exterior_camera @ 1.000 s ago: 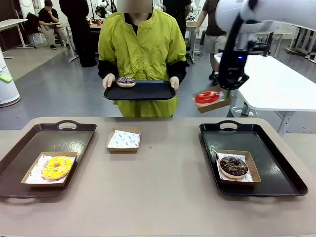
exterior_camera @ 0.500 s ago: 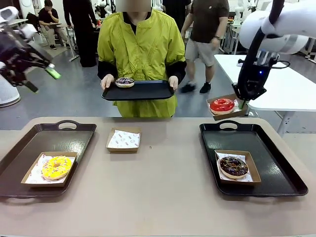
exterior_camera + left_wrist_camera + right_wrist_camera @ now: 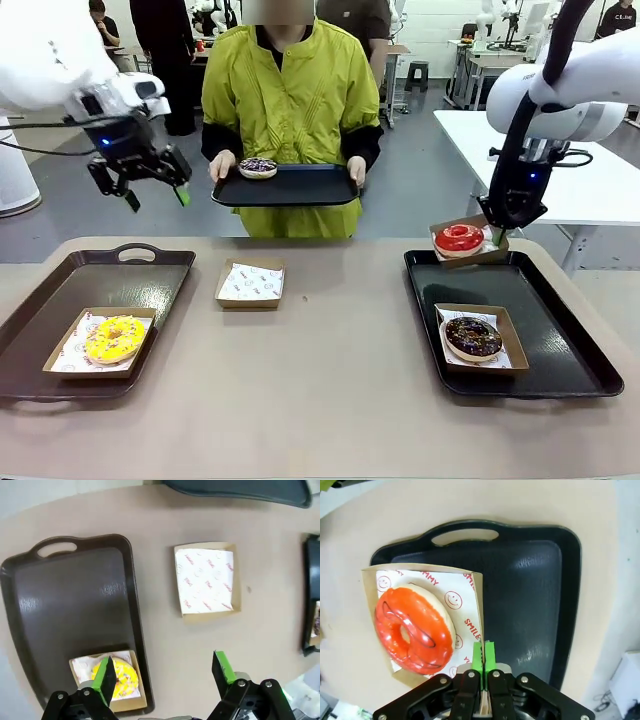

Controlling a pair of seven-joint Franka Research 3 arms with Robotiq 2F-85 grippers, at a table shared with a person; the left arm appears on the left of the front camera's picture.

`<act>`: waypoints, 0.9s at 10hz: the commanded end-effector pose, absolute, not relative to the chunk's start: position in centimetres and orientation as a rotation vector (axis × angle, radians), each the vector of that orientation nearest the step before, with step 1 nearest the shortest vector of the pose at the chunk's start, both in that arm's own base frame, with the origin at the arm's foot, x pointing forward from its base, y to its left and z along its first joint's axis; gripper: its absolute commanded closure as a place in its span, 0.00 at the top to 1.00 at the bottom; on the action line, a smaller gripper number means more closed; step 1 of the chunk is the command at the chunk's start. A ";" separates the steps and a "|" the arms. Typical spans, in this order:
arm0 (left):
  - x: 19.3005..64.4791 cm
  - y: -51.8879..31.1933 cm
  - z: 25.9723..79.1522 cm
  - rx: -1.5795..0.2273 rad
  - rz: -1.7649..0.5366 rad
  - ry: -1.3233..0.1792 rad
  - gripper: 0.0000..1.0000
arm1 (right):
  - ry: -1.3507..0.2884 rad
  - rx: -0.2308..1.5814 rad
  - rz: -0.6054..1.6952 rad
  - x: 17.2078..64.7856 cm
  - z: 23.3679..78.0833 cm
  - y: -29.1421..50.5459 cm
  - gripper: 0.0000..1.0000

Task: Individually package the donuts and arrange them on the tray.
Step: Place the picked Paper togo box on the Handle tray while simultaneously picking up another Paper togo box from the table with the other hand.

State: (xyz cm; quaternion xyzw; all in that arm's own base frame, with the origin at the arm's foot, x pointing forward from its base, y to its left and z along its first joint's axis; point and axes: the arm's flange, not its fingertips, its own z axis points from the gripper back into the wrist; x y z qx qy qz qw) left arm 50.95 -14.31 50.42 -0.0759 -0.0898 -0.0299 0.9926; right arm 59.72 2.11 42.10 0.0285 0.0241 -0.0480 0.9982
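Beige worktop [image 3: 330,400] spans the lower frame of the front view, with a room of white tables behind it. At lower left a brown tray [image 3: 60,285] holds the left box [image 3: 58,362], paper-lined, with the yellow donut [image 3: 114,338] inside. Above it, in the upper left, the left tool [image 3: 158,200] hangs in the air, jaws spread wide and empty. At centre the empty box [image 3: 250,283] sits on the worktop between the two trays. Behind it a person [image 3: 290,90] in a yellow-green jacket holds up a serving tray [image 3: 300,186]; the sprinkled donut [image 3: 258,167] rests at its left end. At right centre the right tool [image 3: 497,237] is clenched on the edge of the gripped box [image 3: 470,257], which carries the red donut [image 3: 459,238] over the far left corner of the black tray [image 3: 560,330]. Nearer on that tray, the chocolate donut [image 3: 473,337] lies in the right box [image 3: 507,340].
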 end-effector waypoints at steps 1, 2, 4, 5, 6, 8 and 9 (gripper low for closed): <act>52.2 -16.3 48.7 -0.036 -0.042 -0.199 1.00 | 0.053 0.022 -0.119 58.9 42.3 2.9 0.02; 52.5 -17.4 47.4 -0.007 -0.056 -0.195 1.00 | 0.048 0.057 -0.096 59.7 42.1 2.1 0.02; 53.0 -19.3 44.9 0.001 -0.092 -0.173 1.00 | 0.048 0.057 -0.096 59.7 42.1 2.1 0.02; 53.6 -20.3 43.4 0.000 -0.099 -0.156 1.00 | 0.048 0.057 -0.096 59.7 42.1 2.1 0.02; 54.2 -21.0 42.0 -0.005 -0.100 -0.146 1.00 | 0.048 0.057 -0.096 59.7 42.1 2.1 0.02; 55.0 -21.8 39.4 -0.030 -0.088 -0.118 1.00 | 0.048 0.057 -0.096 59.7 42.1 2.1 0.02; 54.9 -22.2 38.7 -0.053 -0.112 -0.114 1.00 | 0.048 0.057 -0.096 59.7 42.1 2.1 0.02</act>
